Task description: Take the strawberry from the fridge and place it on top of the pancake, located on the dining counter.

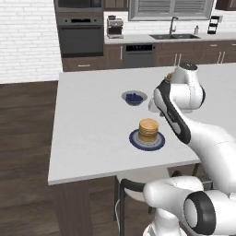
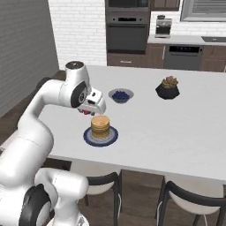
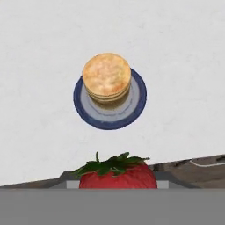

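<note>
Held between the jaws of the white arm's two-finger gripper (image 2: pixel 87 111): the tiny bright red strawberry (image 3: pixel 117 175) with its green leafy cap, clamped at the bottom edge of the hand view and seen as a speck of red under the hand in the right base view. Hanging in the air above the large dining counter (image 1: pixel 87 129) with the flat light grey top and dark brown base, close over the counter's near edge. At 12 o'clock from the fruit in the hand view, well apart from it: the short stack of round golden-tan pancakes (image 3: pixel 107 79) on a dark blue round plate (image 3: pixel 137 102), standing on the grey top. In the right base view, gripper just up and to 10 o'clock of the stack, not touching it. Farther along the counter, at about 12 o'clock from the plate in the left base view: a small grey bowl of dark blue berries (image 1: pixel 134 97). At 2 o'clock from the plate in the right base view: a dark faceted pot of reddish-green succulent (image 2: pixel 167 88).
</note>
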Motion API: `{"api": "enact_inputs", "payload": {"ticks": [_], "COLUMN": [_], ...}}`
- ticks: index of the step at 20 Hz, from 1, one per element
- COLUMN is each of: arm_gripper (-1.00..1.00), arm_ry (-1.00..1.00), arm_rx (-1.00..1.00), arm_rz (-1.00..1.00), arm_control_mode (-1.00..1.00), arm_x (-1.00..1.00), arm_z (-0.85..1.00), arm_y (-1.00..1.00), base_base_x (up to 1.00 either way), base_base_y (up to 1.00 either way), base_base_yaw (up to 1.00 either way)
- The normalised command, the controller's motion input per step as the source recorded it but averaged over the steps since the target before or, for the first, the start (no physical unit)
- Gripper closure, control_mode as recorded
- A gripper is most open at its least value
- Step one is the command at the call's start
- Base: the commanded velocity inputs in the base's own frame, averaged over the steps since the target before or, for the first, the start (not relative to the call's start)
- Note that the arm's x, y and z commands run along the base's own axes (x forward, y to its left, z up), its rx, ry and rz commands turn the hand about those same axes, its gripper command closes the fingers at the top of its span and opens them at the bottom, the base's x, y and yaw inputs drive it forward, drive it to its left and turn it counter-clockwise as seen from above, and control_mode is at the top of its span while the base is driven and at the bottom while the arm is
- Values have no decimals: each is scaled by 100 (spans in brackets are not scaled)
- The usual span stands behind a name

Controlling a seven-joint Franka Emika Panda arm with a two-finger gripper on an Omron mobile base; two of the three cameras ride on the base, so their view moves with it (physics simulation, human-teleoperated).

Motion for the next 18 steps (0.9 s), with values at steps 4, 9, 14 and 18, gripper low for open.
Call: {"api": "enact_inputs", "payload": {"ticks": [4, 9, 14, 18], "arm_gripper": [100, 100, 100, 100], "arm_ry": [7, -4, 1, 6], "arm_rx": [-5, 0, 0, 0], "arm_rz": [-1, -4, -2, 0], "arm_control_mode": [-100, -100, -100, -100], "arm_x": [100, 92, 74, 48], "arm_z": [-75, -93, -65, -14], "arm_y": [0, 0, 0, 0], "base_base_x": [0, 0, 0, 0], "base_base_y": [0, 0, 0, 0], "base_base_yaw": [0, 0, 0, 0]}}
